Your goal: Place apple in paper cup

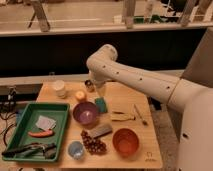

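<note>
The apple (pixel 80 95), small and orange-yellow, sits on the wooden table (pixel 150 150) near its back edge, just behind a purple bowl (pixel 86 113). The paper cup (pixel 60 88), short and cream-white, stands upright to the apple's left at the back left corner. My white arm reaches in from the right and bends down, so my gripper (pixel 98 90) hangs high over the back of the table. It is just right of the apple, beside a small metal cup (pixel 89 85). It stands open and holds nothing.
A green tray (pixel 20 112) at the left holds a carrot (pixel 40 133), a white packet (pixel 45 122) and dark tools (pixel 27 150). Also on the table: a green sponge (pixel 101 104), blue cup (pixel 76 149), grapes (pixel 94 144), orange bowl (pixel 125 142), a grey block (pixel 101 131) and utensils (pixel 140 114).
</note>
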Robot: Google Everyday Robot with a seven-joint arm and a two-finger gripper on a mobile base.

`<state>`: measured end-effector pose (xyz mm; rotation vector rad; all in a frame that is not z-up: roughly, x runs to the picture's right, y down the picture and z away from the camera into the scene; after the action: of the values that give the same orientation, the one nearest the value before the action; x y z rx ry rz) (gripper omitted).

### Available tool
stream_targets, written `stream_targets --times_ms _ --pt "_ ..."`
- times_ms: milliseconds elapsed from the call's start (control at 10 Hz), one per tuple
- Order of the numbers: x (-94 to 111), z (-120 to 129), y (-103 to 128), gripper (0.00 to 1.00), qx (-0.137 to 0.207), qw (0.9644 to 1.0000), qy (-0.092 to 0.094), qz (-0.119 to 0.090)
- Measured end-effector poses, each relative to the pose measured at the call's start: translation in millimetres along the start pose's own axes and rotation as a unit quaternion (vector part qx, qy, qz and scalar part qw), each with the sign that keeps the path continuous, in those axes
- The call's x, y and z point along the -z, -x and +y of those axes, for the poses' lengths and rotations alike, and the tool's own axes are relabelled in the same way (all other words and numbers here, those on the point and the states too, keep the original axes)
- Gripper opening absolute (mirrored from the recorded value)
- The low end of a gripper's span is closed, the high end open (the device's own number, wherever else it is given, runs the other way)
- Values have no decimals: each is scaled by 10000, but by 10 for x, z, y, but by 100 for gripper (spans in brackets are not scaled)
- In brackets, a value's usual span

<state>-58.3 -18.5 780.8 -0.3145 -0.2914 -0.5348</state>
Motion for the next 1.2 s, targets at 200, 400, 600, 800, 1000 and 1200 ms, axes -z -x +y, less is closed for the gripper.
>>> stream_targets --times_ms 200,400,600,800,1000,1200 --pt "-59 -96 -9 80 72 10000 -28 14" --pt "-121 -183 24 80 174 9998 -49 -3" --pt "-177 -258 31 80 252 9997 -66 15" --pt "-249 -352 55 80 383 9992 -89 8" --pt "-314 -425 49 80 477 9988 -99 17" --pt "-373 -475 66 80 604 9981 -89 9"
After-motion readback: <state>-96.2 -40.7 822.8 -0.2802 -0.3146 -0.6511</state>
